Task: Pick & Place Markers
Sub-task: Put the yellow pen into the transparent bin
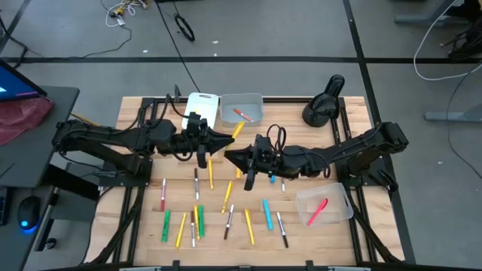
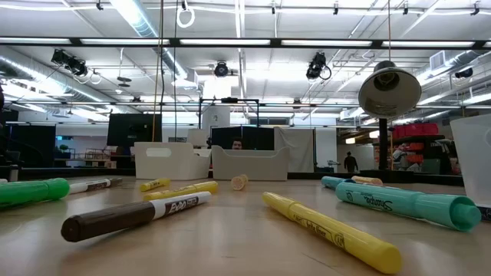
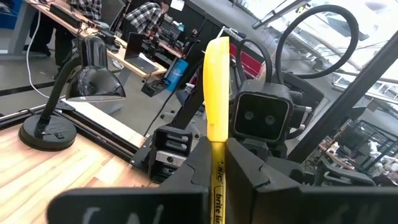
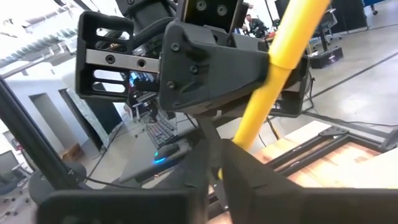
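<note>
Yellow plastic highlighter (image 3: 217, 93) is standing clamped in the left gripper (image 1: 224, 141) above mid-table; the right gripper (image 1: 231, 156), facing it, is at the same marker (image 4: 283, 56). Scattered markers (image 1: 226, 197) are still waiting on the wooden table (image 1: 135, 113); only two bins are showing one each. Which bin the carried marker is heading for is unclear.
</note>
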Action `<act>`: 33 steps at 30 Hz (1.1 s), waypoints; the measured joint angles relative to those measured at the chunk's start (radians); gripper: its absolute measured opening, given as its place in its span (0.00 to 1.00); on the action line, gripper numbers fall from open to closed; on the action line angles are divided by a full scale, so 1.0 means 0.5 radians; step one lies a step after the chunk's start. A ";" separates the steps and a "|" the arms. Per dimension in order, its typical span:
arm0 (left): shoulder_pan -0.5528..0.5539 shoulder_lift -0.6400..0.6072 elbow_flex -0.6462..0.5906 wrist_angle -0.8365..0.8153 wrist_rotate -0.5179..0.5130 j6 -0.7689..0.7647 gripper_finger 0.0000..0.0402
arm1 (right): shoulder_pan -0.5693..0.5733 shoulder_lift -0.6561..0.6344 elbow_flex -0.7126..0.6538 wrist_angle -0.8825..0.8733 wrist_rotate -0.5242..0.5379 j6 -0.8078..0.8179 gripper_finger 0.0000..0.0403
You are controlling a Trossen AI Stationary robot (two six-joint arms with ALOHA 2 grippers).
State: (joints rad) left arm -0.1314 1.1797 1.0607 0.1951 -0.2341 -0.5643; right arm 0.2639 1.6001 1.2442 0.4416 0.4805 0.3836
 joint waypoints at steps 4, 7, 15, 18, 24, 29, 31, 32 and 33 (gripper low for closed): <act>-0.001 0.000 0.000 -0.001 -0.004 0.001 0.06 | -0.016 -0.001 0.000 0.003 -0.064 0.000 0.29; -0.001 0.000 0.000 -0.001 -0.006 0.001 0.06 | -0.029 -0.002 0.000 0.006 -0.126 0.000 0.41; -0.001 -0.001 0.003 0.032 -0.007 0.000 0.06 | -0.026 0.001 -0.001 0.111 -0.125 -0.152 0.53; -0.001 -0.002 0.003 0.060 -0.003 0.001 0.06 | -0.034 0.002 -0.002 0.127 -0.115 -0.150 0.47; 0.000 -0.003 0.003 0.055 0.000 0.002 0.06 | -0.048 0.002 -0.002 0.096 -0.069 -0.103 0.30; -0.005 0.000 0.002 0.026 0.029 0.017 0.06 | -0.053 -0.003 0.001 -0.016 -0.244 0.041 0.31; -0.005 0.001 0.002 0.029 0.029 0.016 0.06 | -0.053 -0.005 0.001 -0.107 -0.302 0.112 0.35; -0.005 0.001 0.002 0.055 0.035 0.009 0.06 | -0.054 -0.003 -0.001 -0.175 -0.329 0.149 0.38; -0.005 -0.002 0.004 0.070 0.037 0.009 0.05 | -0.055 0.005 -0.005 -0.235 -0.348 0.174 0.41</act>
State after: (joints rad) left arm -0.1341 1.1789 1.0628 0.2302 -0.2158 -0.5598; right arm 0.2361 1.6024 1.2417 0.3242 0.3063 0.4704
